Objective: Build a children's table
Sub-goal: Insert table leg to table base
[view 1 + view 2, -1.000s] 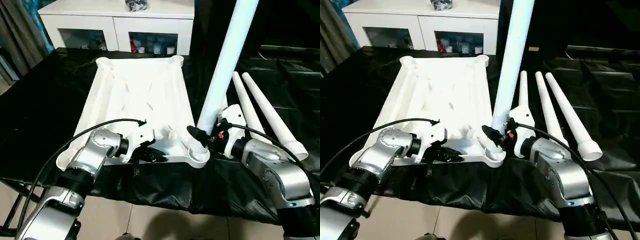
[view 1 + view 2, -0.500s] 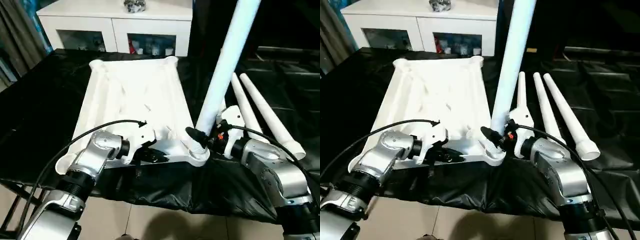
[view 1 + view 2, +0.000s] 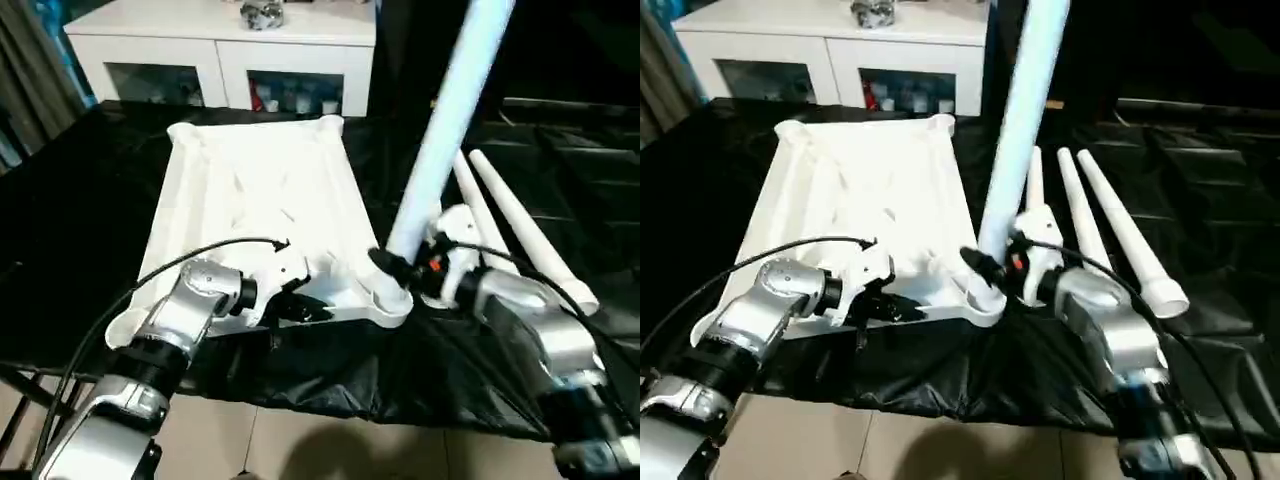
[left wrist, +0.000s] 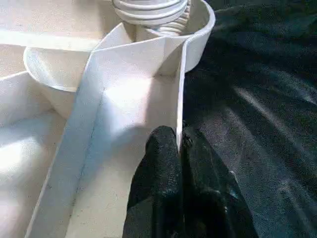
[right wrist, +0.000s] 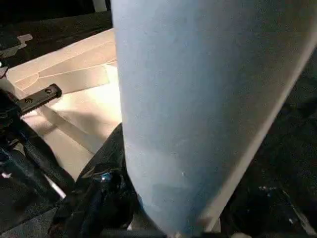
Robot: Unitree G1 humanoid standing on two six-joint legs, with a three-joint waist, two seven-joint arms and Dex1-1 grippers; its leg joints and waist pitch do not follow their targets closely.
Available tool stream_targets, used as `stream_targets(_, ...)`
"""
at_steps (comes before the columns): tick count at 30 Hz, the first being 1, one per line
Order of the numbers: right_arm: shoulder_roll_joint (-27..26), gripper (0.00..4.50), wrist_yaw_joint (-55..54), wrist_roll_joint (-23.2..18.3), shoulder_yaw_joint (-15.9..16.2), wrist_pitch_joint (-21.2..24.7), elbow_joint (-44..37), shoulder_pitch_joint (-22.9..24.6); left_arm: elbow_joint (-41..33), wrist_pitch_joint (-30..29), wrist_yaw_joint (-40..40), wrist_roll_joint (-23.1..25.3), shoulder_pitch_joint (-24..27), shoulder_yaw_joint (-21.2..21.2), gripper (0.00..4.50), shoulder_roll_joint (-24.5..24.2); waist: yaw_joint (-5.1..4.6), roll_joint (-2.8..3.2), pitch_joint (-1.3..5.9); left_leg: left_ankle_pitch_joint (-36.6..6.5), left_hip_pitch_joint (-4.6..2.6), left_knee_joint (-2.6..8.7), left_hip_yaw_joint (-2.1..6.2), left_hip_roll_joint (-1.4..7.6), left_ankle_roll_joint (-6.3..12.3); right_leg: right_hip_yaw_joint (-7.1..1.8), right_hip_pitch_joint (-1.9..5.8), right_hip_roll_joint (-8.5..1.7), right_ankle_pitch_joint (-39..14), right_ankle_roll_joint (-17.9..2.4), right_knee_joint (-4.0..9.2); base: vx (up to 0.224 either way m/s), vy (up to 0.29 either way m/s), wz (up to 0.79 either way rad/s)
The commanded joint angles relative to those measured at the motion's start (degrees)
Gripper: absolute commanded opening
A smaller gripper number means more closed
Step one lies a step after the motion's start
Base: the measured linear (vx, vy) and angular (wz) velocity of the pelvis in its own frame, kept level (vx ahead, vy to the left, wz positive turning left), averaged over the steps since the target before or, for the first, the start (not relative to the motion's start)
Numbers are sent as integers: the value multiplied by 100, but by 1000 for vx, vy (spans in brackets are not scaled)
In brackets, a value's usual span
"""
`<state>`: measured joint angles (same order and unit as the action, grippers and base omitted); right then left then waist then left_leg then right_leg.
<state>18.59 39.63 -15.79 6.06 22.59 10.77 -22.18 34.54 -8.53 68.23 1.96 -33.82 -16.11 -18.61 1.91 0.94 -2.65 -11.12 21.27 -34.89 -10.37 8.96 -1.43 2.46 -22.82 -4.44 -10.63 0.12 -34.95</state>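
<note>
**Leg going into the near corner socket**

Right end effector (image 3: 400, 272) is clamped around the foot of a leg (image 3: 440, 140), a long, smooth white tube that rises steeply and leans away from the robot. Its ribbed lower end sits in the near right corner socket (image 3: 388, 303) of the tabletop (image 3: 255, 215); the left wrist view shows those ridges inside the round cup. Left end effector (image 4: 179, 163) is pinched tight on the thin near rim of the tabletop, its two black fingers pressed together with the plastic wall between them.

The top lies upside down on a desk (image 3: 70, 225) draped in glossy, crumpled black sheeting, its ribbed underside up and rounded sockets at the corners. Three more tapered legs (image 3: 1095, 225) lie side by side on the sheeting to the right, just beyond the right arm.

To seat the leg well, I judge it should be brought square to the socket before it is driven home: at this lean the ridged end is likely to bind. The left grip should hold the rim firmly, since smooth plastic can slide on slick sheeting.

A white cabinet (image 3: 215, 50) with glass doors stands behind the desk.
</note>
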Motion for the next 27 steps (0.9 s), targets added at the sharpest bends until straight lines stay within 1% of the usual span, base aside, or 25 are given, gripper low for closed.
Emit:
stream_targets(1,-35,189,60,164,253,208,373,150,66,-39,-265,-20,-174,211,0,-121,30,-58,256,-2021,-59,550,215,394,-102,-252,171,-466,-2516,-1044,549,0,0,0)
stream_targets(2,-84,189,142,126,278,248,380,56,132,-21,-271,-7,-249,238,0,-183,27,-82,252,-2068,-57,555,224,392,-111,-251,168,-473,-2644,-1002,552,0,0,0)
stream_targets(4,-101,189,187,111,298,264,372,16,163,-5,-262,2,-282,248,0,-224,25,-80,250,-2136,-68,561,237,396,-154,-249,154,-480,-2784,-949,573,0,0,0)
stream_targets(5,-119,189,254,93,316,265,375,-30,184,4,-251,0,-320,276,0,-286,12,-124,239,-2167,-53,576,242,402,-168,-247,154,-476,-2785,-930,580,0,0,0)
stream_targets(6,-139,189,311,82,330,261,393,-85,200,8,-222,-13,-361,313,0,-366,11,-139,226,-2254,-58,578,249,397,-176,-239,142,-479,-2896,-901,585,0,0,0)
stream_targets(7,-139,189,311,82,330,261,393,-85,200,8,-222,-13,-361,313,0,-366,7,-134,226,-2273,-53,575,258,391,-183,-240,143,-485,-2947,-885,578,0,0,0)
stream_targets(8,-172,189,411,42,332,238,461,-152,210,23,-178,13,-380,321,0,-506,2,-137,217,-2282,-46,581,268,390,-201,-240,138,-491,-3012,-855,588,0,0,0)
stream_targets(9,-172,189,411,42,332,238,461,-152,210,23,-178,13,-380,321,0,-506,-10,-130,212,-2279,-14,602,292,400,-222,-237,158,-502,-3009,-832,576,0,0,0)
stream_targets(10,-183,189,456,19,336,238,477,-178,213,38,-165,28,-389,323,0,-564,-9,-138,194,-2292,-14,610,296,403,-228,-231,148,-500,-3000,-823,586,0,0,0)
stream_targets(12,-228,189,520,7,390,216,549,-265,83,-25,-67,-10,-332,383,0,-753,-5,-166,165,-2350,-34,624,297,406,-230,-242,117,-493,-2902,-866,571,0,0,0)
stream_targets(13,-245,189,544,20,418,202,585,-300,-4,-78,-20,-28,-295,397,0,-828,-3,-175,167,-2322,-47,622,283,406,-233,-250,107,-494,-2843,-893,577,0,0,0)
stream_targets(14,-264,189,560,39,444,184,619,-324,-129,-146,40,-40,-232,401,0,-910,8,-150,178,-2273,-78,621,273,416,-257,-260,97,-490,-2600,-997,559,0,0,0)
stream_targets(15,-287,189,564,68,466,150,675,-344,-319,-190,131,-102,-131,413,0,-971,12,-158,178,-2154,-69,627,255,423,-261,-265,109,-476,-2240,-1105,535,0,0,0)
stream_targets(16,-308,189,560,92,474,112,739,-363,-481,-217,217,-167,-42,422,0,-1005,6,-248,150,-2082,-45,635,241,427,-226,-268,112,-478,-2088,-1139,526,0,0,0)
stream_targets(17,-328,189,554,111,476,76,804,-381,-626,-196,301,-236,42,432,0,-1022,25,-233,157,-1866,-25,631,226,419,-175,-273,146,-493,-1873,-1198,492,0,0,0)
stream_targets(18,-345,189,542,128,471,44,863,-400,-727,-193,350,-298,101,443,0,-1011,41,-232,169,-1635,-58,615,191,420,-114,-278,133,-471,-1559,-1276,481,56,-16,3)
stream_targets(19,-347,189,542,130,470,41,869,-403,-732,-191,353,-305,103,443,0,-1010,51,-225,178,-1536,-79,597,172,416,-85,-280,127,-464,-1389,-1338,469,56,-16,3)
stream_targets(20,-375,189,556,159,456,4,971,-444,-827,-199,419,-409,153,421,0,-978,60,-237,162,-1348,-78,588,148,407,-24,-280,130,-446,-1075,-1449,441,57,-18,6)
stream_targets(21,-389,189,565,179,458,-24,1039,-464,-896,-208,463,-467,188,396,0,-942,82,-251,172,-1187,-83,574,131,405,44,-277,153,-445,-833,-1522,424,56,-17,3)
stream_targets(22,-398,189,571,194,461,-45,1088,-476,-954,-205,514,-516,217,370,0,-915,89,-248,183,-1066,-80,565,131,405,77,-274,169,-445,-659,-1561,393,56,-17,3)
stream_targets(23,-407,189,576,207,466,-68,1152,-497,-1002,-239,537,-552,234,336,0,-881,93,-263,189,-815,-48,565,132,395,167,-261,217,-439,-339,-1624,359,0,0,0)
stream_targets(24,-414,189,591,220,476,-81,1228,-523,-993,-243,495,-550,226,278,0,-841,89,-272,183,-694,-49,559,128,394,237,-256,222,-437,-197,-1672,344,0,0,0)
stream_targets(25,-414,189,591,220,476,-81,1228,-523,-993,-243,495,-550,226,278,0,-841,92,-264,177,-690,-56,559,125,397,258,-254,217,-439,-213,-1689,351,0,0,0)
stream_targets(26,-410,189,612,225,488,-77,1263,-533,-939,-209,441,-527,204,247,0,-816,91,-265,159,-789,-57,566,125,401,257,-254,216,-444,-413,-1681,381,0,0,0)
stream_targets(27,-404,189,628,223,494,-67,1269,-530,-891,-177,407,-506,182,240,0,-793,92,-267,148,-943,-67,578,129,408,206,-255,210,-448,-710,-1639,408,0,0,0)
